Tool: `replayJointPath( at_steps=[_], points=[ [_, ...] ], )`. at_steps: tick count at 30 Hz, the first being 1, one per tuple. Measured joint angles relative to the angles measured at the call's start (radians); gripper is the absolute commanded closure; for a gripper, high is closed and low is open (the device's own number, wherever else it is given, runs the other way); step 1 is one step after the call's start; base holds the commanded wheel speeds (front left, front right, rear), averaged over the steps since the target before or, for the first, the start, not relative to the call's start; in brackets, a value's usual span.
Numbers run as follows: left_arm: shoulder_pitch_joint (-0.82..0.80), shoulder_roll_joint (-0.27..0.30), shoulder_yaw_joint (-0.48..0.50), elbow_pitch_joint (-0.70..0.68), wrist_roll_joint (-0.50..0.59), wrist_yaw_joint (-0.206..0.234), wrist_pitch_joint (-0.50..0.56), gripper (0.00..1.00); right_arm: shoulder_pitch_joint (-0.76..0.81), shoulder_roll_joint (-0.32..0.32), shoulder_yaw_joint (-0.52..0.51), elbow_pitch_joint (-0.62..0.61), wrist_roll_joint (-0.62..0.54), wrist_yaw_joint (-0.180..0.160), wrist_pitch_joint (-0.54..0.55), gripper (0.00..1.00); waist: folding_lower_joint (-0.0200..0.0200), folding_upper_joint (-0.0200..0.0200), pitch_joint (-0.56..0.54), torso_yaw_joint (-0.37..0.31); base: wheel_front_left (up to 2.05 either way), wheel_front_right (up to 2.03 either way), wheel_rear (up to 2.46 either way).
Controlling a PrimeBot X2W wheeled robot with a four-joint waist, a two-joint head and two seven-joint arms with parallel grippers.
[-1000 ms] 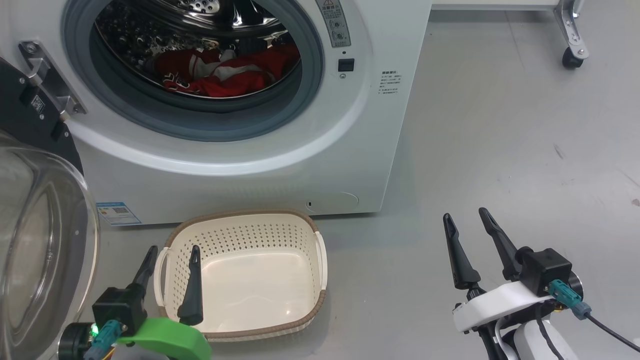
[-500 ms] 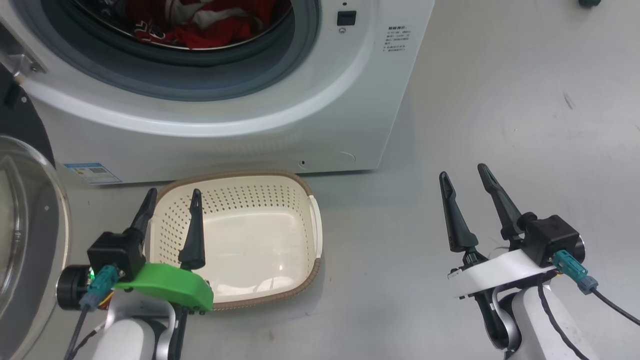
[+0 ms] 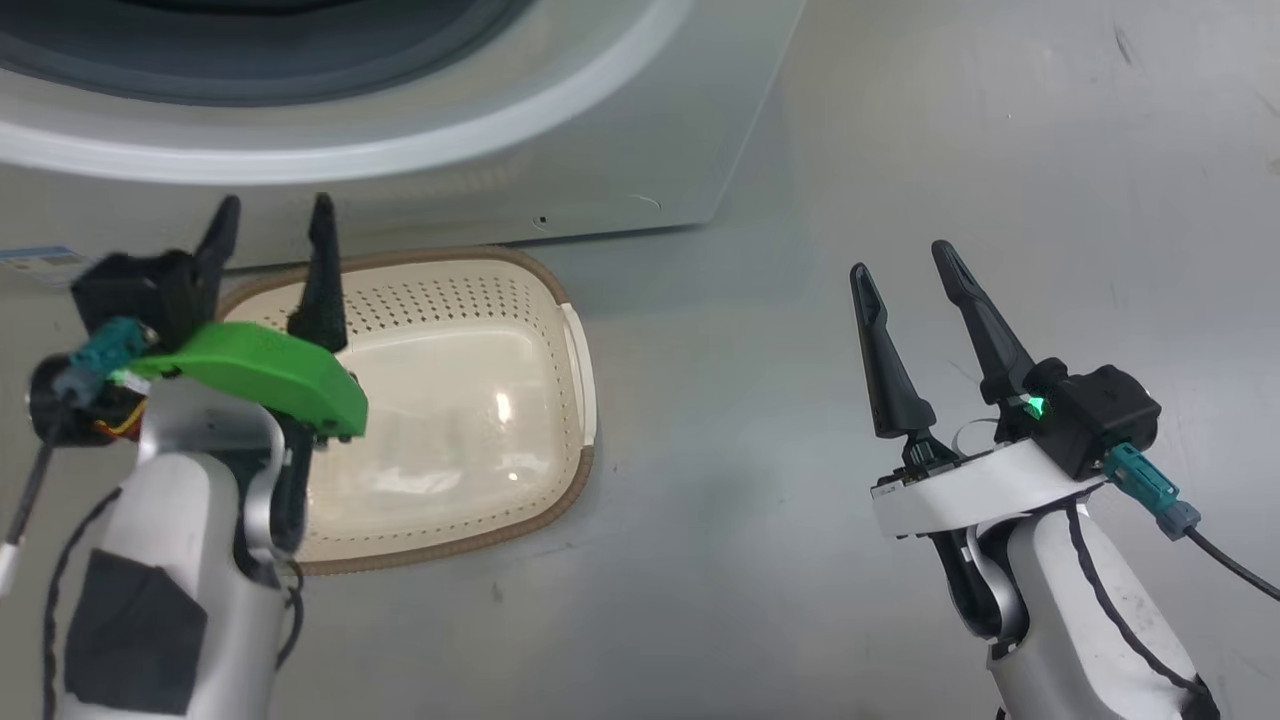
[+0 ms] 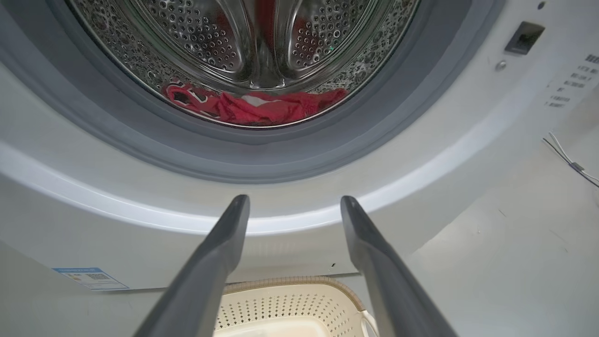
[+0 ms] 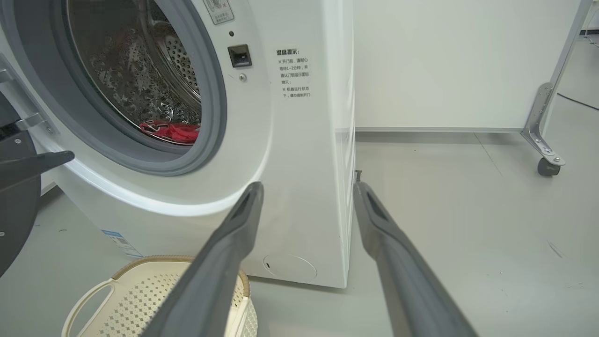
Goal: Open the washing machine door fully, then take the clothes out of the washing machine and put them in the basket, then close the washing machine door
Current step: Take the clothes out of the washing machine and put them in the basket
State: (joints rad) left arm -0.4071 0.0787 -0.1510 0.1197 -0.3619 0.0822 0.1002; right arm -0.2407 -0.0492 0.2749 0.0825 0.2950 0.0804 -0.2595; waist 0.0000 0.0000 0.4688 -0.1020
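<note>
Clothes (image 4: 252, 106) in washing machine (image 4: 421, 154) — basket (image 4: 290, 302) in front

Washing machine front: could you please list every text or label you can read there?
"温馨提示:" heads the printed notice on the washing machine front.
Notice's smaller lines: too small to read.
Blue label sticker: blurred, unreadable.
Grey sticker beside the opening: cut off, unreadable.

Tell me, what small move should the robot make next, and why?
Probably reach the left arm forward and up into the drum, toward the clothes. Its jaws stand open and empty, pointing at the round opening of the washing machine; the red clothes lie in the drum, and the basket on the floor in front holds nothing.
</note>
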Motion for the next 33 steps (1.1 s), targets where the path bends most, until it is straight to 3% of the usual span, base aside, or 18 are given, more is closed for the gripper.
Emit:
replayJointPath(
  at_steps=[13, 33],
  points=[
    [-0.281, 0.097, 0.079, 0.140, -0.042, -0.033, 0.110, 0.00, -0.077, 0.000, 0.064, -0.007, 0.045, 0.006, 0.000, 0.00, 0.0000, 0.0000, 0.136, -0.098, 0.00, 0.00, 0.00],
    [-0.555, 0.289, 0.140, 0.286, -0.026, -0.061, 0.251, 0.00, -0.100, 0.000, 0.169, -0.008, 0.154, 0.005, 0.000, 0.00, 0.0000, 0.0000, 0.213, -0.272, 0.00, 0.00, 0.00]
  ],
)
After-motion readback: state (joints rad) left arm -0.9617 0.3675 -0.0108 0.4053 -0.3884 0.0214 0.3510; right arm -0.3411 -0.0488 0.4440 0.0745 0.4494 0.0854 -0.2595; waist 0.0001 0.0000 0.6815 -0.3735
